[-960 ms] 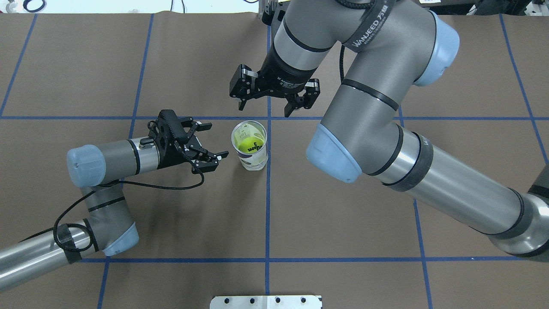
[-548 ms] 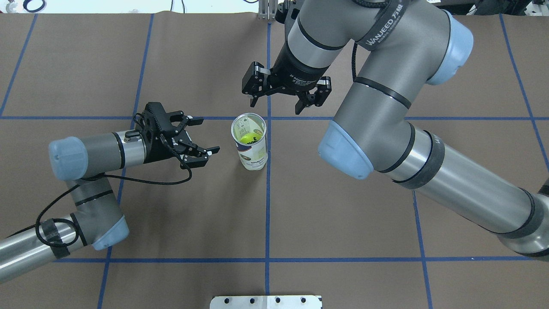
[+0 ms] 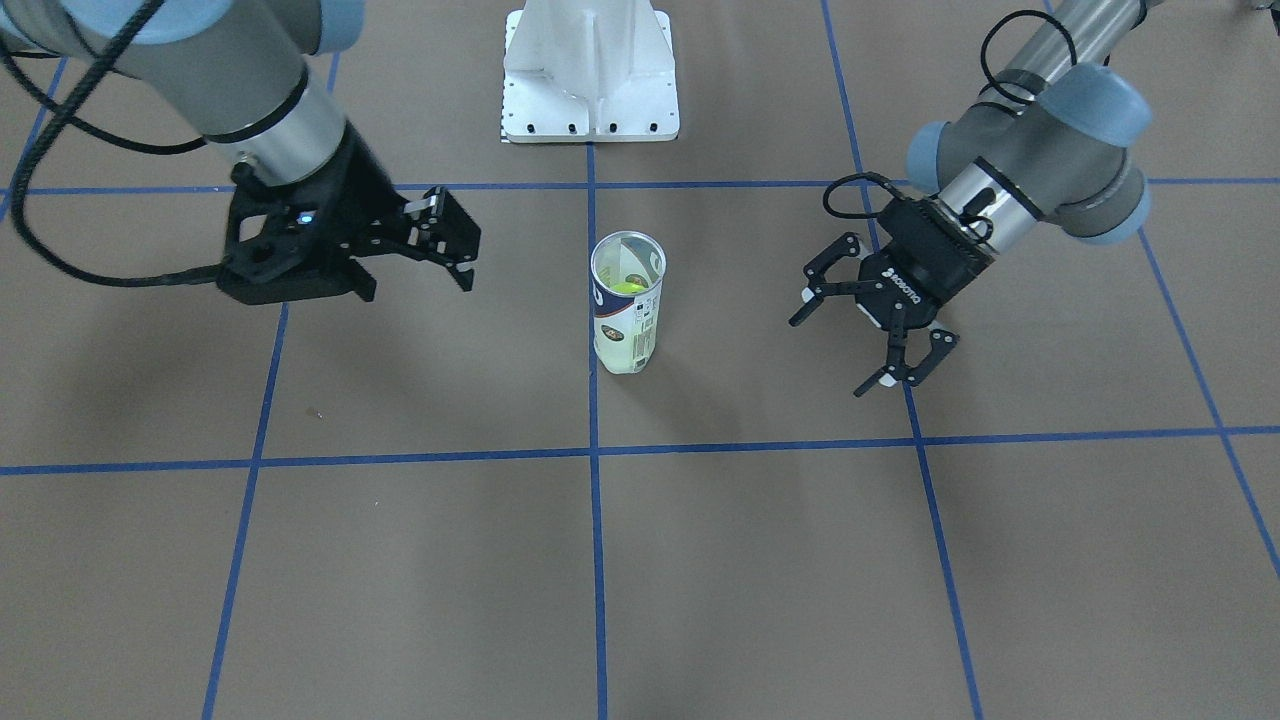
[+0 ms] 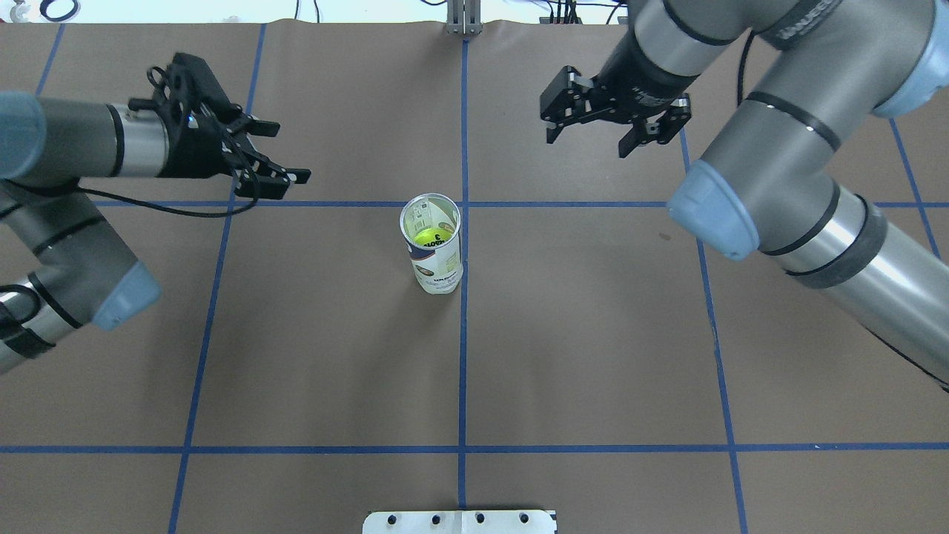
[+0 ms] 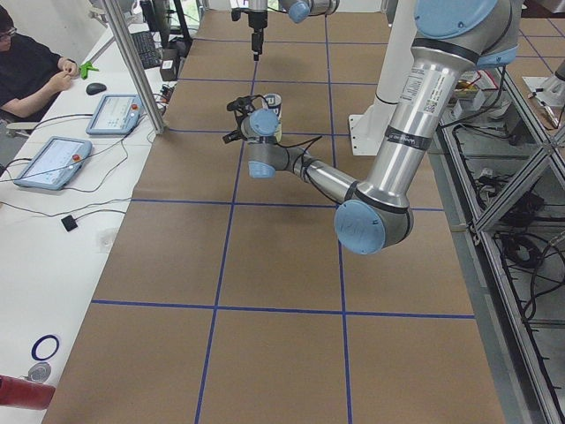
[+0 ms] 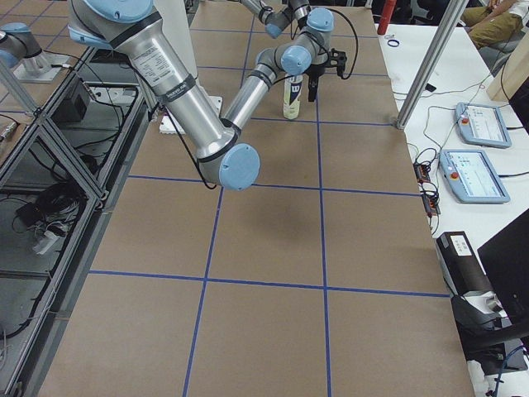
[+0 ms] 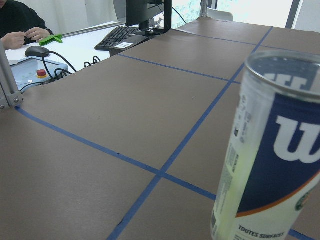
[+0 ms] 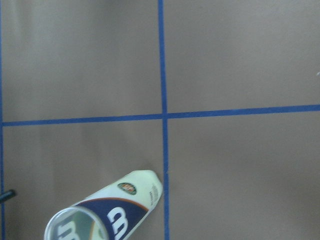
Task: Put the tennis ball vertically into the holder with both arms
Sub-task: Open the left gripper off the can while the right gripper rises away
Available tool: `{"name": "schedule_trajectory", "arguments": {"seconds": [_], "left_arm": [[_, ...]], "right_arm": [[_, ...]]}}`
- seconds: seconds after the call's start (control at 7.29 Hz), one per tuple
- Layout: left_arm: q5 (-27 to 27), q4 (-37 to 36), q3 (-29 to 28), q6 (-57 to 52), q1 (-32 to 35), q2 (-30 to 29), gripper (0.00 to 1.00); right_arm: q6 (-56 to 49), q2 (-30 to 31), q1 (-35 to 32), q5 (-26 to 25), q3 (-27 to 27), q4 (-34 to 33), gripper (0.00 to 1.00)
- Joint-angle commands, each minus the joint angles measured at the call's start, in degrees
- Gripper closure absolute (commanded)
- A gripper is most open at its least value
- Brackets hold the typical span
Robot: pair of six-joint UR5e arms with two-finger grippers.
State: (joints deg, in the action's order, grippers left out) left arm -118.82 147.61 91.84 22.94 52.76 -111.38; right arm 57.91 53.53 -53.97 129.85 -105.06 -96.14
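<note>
Brown paper [image 4: 593, 334] crossed by blue tape lines [image 4: 463, 356] spreads under everything. We see the holder [image 4: 434, 256] standing upright near its middle, just left of the central tape line in the overhead view, with its mouth open upward. We can make out a yellow-green tennis ball [image 4: 431, 237] inside it through the mouth. We cannot tell how deep the ball sits, because the white and navy label [image 7: 290, 150] wraps the wall. The left gripper [image 4: 285, 152] hangs well apart from the holder, off to the left and toward the far side, its fingers spread and holding nothing. The right gripper [image 4: 587, 144] hangs well apart on the other side, likewise released and empty. Only bare paper lies between each gripper and the holder. On the robot's side stands the white base pedestal [image 3: 590, 70]. Past the paper's far edge a white bench [image 5: 53, 203] carries two pendants [image 5: 110, 113] and a keyboard [image 7: 122, 37], with an aluminium post [image 5: 132, 62] rising beside them. A person [image 5: 26, 71] sits there, cut off by the frame. The left wrist view crops the holder at the right and bottom edges, and the right wrist view crops its mouth at the bottom. In the exterior left view the left arm [image 5: 262, 124] covers much of the holder.
</note>
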Motion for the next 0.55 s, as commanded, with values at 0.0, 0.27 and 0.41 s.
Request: {"name": "schedule_trajectory", "arguments": {"seconds": [0.0,0.27,0.41], "left_arm": [[-7.92,-22.81,1.68,-0.01,10.85,-2.77,0.01],[-8.01,-31.91,-0.07,-0.01,11.05,-3.32,0.01],[-8.44,-31.86,-2.25,-0.70,11.14,-2.45,0.01]], "right_arm": [[-15.64,9.54,-8.75,2.68,0.12,-0.01,0.01],[-33.56,16.76,-15.78,2.68,2.82,-0.01,0.01],[-40.70,17.74,-19.12,2.77,6.07,-0.19,0.01]]}}
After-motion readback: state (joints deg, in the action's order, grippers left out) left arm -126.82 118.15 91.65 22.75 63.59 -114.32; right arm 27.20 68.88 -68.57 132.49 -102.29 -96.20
